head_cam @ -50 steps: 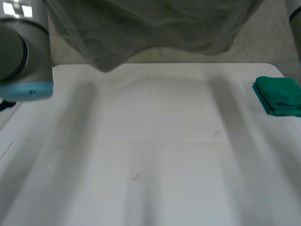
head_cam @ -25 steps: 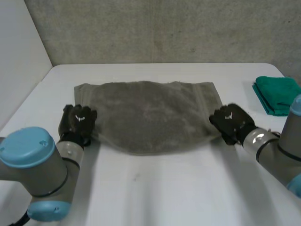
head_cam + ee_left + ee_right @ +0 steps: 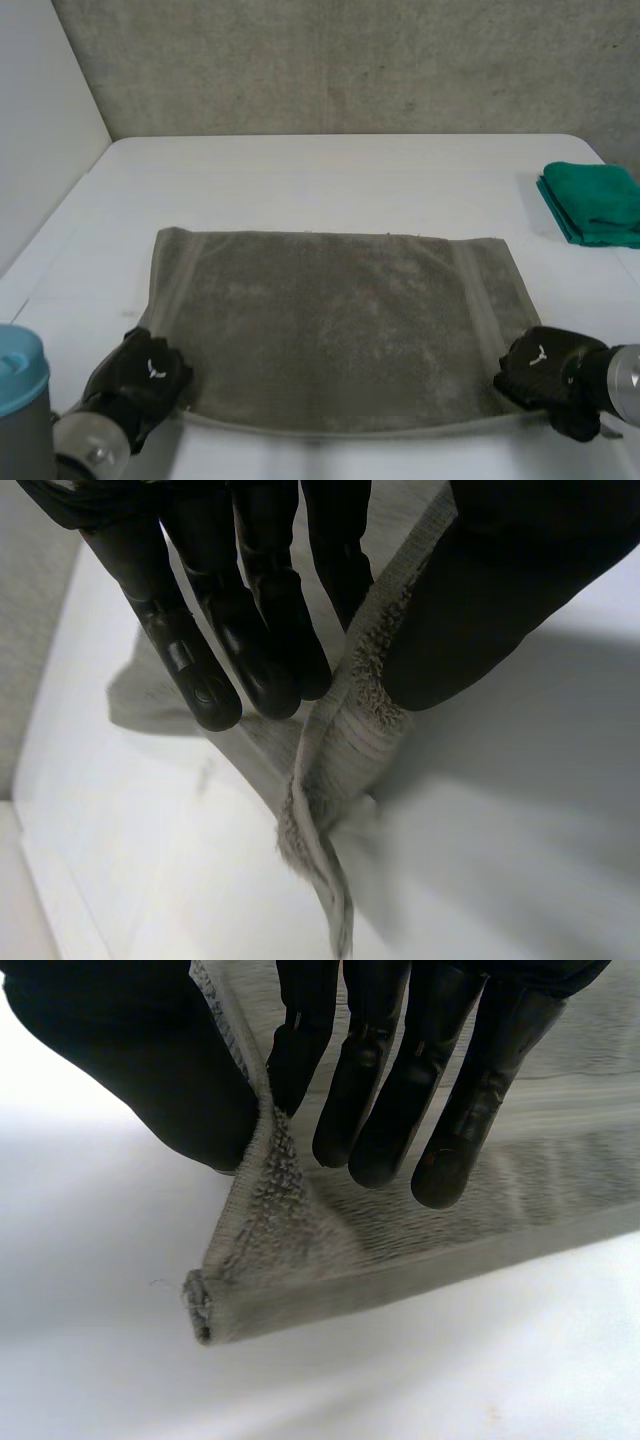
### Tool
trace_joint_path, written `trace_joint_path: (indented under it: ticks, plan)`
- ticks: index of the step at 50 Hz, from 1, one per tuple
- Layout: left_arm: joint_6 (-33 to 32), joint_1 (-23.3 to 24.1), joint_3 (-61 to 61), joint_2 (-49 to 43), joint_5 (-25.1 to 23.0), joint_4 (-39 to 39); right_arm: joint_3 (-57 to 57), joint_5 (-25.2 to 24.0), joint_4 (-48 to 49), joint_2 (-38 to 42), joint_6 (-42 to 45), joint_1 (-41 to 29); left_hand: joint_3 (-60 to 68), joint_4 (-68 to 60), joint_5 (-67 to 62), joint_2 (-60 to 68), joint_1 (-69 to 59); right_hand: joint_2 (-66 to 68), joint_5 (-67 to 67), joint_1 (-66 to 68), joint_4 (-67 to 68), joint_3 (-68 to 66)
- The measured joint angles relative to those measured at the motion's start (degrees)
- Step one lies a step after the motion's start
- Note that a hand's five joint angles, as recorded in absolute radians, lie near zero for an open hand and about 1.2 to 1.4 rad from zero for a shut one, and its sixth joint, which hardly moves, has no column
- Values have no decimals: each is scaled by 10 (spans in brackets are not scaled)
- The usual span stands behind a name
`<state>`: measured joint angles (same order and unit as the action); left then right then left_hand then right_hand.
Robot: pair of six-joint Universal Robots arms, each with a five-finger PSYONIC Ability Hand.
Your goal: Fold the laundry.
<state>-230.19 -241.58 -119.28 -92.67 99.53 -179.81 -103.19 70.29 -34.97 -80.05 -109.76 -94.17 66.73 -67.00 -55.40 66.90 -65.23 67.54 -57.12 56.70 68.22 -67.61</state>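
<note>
A grey towel [image 3: 330, 325] lies spread flat across the white table [image 3: 330, 180], its long edges running left to right. My left hand [image 3: 148, 375] pinches the towel's near left corner [image 3: 340, 740] between its fingers [image 3: 255, 630] and thumb. My right hand [image 3: 548, 375] pinches the near right corner [image 3: 250, 1250] the same way, with the corner sticking out past the fingers [image 3: 385, 1090] and thumb. Both corners are lifted slightly off the table.
A folded green cloth [image 3: 592, 203] sits at the table's right edge, beyond the towel. A grey wall runs behind the table's far edge. Bare table lies between the towel and the far edge.
The towel hung high in front of the camera a second ago. Both hands then brought it down and drew it toward the near edge, where it now lies spread out flat.
</note>
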Motion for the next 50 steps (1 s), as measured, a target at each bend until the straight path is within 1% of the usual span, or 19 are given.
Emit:
trace_joint_path:
  ticks: [6, 7, 11, 12, 16, 19, 20, 28, 33, 36, 37, 38, 39, 40, 41, 42, 44, 45, 50]
  plan:
    - [-2, 4, 92, -96, 4, -93, 76, 21, 94, 67, -87, -33, 0, 0, 0, 0, 0, 0, 0, 0, 0, 0]
    - [-2, 4, 92, -96, 4, -93, 76, 21, 94, 67, -87, -33, 0, 0, 0, 0, 0, 0, 0, 0, 0, 0]
    - [-2, 3, 185, -190, 8, -184, 161, 73, 177, 136, -147, -80, 0, 0, 0, 0, 0, 0, 0, 0, 0, 0]
    - [-2, 3, 185, -190, 8, -184, 161, 73, 177, 136, -147, -80, 0, 0, 0, 0, 0, 0, 0, 0, 0, 0]
    - [-3, 3, 273, -278, 9, -261, 225, 116, 250, 195, -165, -106, 0, 0, 0, 0, 0, 0, 0, 0, 0, 0]
    - [-5, 3, 301, -304, 10, -279, 245, 125, 276, 214, -166, -110, 0, 0, 0, 0, 0, 0, -1, 0, 0, 0]
    - [-8, 3, 350, -349, 10, -303, 277, 136, 314, 246, -166, -115, 0, 0, 0, 0, 0, 0, -1, 0, 0, 0]
    - [-30, -8, 486, -466, 9, -324, 381, 155, 387, 344, -165, -125, -1, 1, 0, -1, 0, 0, -1, 0, 0, 0]
    - [-35, -13, 531, -505, 8, -331, 436, 158, 412, 396, -166, -130, -22, 25, 4, -23, 3, 0, -1, 0, 0, 0]
    - [-36, -14, 550, -520, 8, -341, 462, 160, 438, 423, -166, -134, -59, 62, 41, -65, 43, 0, 0, 0, 0, 0]
    - [-37, -15, 554, -524, 8, -344, 468, 161, 446, 430, -166, -135, -106, 109, 90, -108, 100, -37, 28, -27, -33, 37]
    - [-36, -14, 559, -528, 9, -350, 474, 163, 457, 437, -167, -135, -210, 215, 197, -224, 221, -141, 129, -119, -145, 141]
    - [-36, -14, 561, -530, 10, -353, 476, 165, 462, 440, -168, -136, -273, 280, 261, -278, 292, -198, 183, -170, -201, 197]
    - [-36, -14, 562, -531, 11, -356, 479, 167, 467, 443, -170, -136, -273, 280, 261, -278, 292, -350, 319, -303, -337, 334]
    - [-36, -14, 562, -531, 12, -357, 480, 168, 469, 444, -171, -136, -420, 431, 411, -437, 456, -373, 354, -325, -371, 369]
    - [-36, -12, 562, -532, 15, -360, 481, 170, 471, 445, -173, -137, -499, 508, 487, -510, 524, -373, 354, -325, -371, 369]
    - [-36, -11, 560, -531, 18, -362, 482, 176, 476, 444, -183, -137, -499, 508, 487, -510, 524, -373, 354, -325, -371, 369]
    - [-35, -8, 556, -529, 21, -363, 479, 179, 476, 437, -195, -137, -546, 554, 526, -551, 542, -550, 534, -449, -548, 552]
    - [-33, 0, 529, -501, 36, -363, 454, 183, 473, 386, -242, -135, -546, 554, 526, -551, 542, -550, 534, -449, -548, 552]
